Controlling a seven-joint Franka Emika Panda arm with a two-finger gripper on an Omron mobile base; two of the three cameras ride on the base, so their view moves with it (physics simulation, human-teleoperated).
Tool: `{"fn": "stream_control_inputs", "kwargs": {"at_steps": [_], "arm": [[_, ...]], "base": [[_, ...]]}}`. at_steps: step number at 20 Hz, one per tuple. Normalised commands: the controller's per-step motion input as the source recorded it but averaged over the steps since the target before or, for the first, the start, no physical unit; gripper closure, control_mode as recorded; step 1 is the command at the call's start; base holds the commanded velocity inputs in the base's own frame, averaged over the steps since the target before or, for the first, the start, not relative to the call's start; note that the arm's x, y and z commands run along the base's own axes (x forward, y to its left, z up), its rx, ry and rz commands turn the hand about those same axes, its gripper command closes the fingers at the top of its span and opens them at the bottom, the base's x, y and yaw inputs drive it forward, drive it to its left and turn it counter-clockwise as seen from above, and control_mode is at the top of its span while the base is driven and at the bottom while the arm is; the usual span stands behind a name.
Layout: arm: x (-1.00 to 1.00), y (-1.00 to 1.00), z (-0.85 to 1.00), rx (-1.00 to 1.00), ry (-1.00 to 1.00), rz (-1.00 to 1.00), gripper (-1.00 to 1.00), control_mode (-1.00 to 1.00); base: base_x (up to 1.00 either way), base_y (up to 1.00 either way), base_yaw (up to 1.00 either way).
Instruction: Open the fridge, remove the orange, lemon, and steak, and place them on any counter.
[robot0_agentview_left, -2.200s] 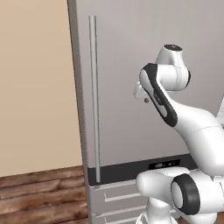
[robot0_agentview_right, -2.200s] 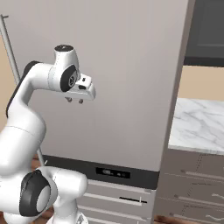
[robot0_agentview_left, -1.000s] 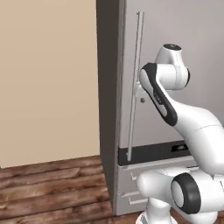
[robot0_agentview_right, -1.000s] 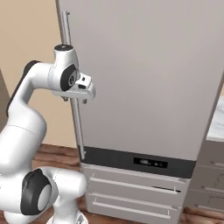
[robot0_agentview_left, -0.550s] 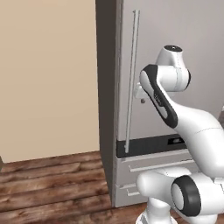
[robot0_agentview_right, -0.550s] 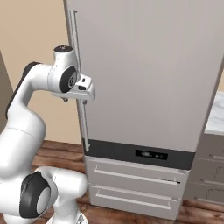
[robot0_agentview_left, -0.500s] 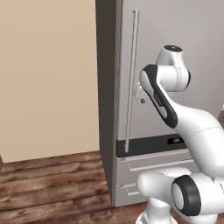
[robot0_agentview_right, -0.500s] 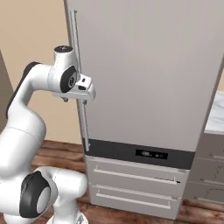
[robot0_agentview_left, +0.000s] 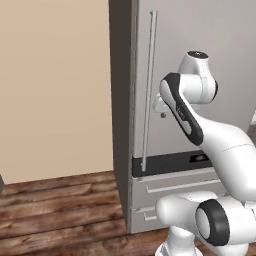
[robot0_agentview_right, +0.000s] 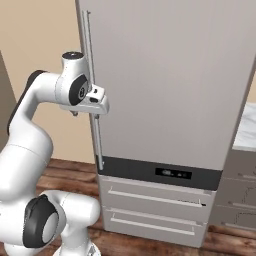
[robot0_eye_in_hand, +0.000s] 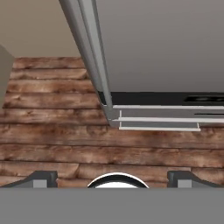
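Fridge (robot0_agentview_right: 170, 85): tall grey stainless-steel unit, upright, door shut. A long vertical bar handle (robot0_agentview_right: 93, 90) runs along the door's 9 o'clock edge, top to just above a dark display strip (robot0_agentview_right: 160, 172). Two lower drawers (robot0_agentview_right: 152, 212) with horizontal pulls sit below the strip, both closed. Counter (robot0_agentview_right: 246, 131): a white marble corner with grey veining shows at 3 o'clock, just beside the fridge, over grey drawer fronts.
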Motion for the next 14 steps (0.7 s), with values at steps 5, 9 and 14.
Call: {"fn": "stream_control_inputs", "kwargs": {"at_steps": [5,9,14], "arm": [[0.00,0.00,0.00,0.00,0.00,0.00,-1.00,1.00],[0.00,0.08,0.00,0.00,-0.12,0.01,-1.00,-1.00],[0.00,0.05,0.02,-0.01,-0.30,0.00,-1.00,-1.00]], "base": [[-0.01,0.03,0.00],[0.00,0.03,0.00],[0.00,0.00,0.00]]}}
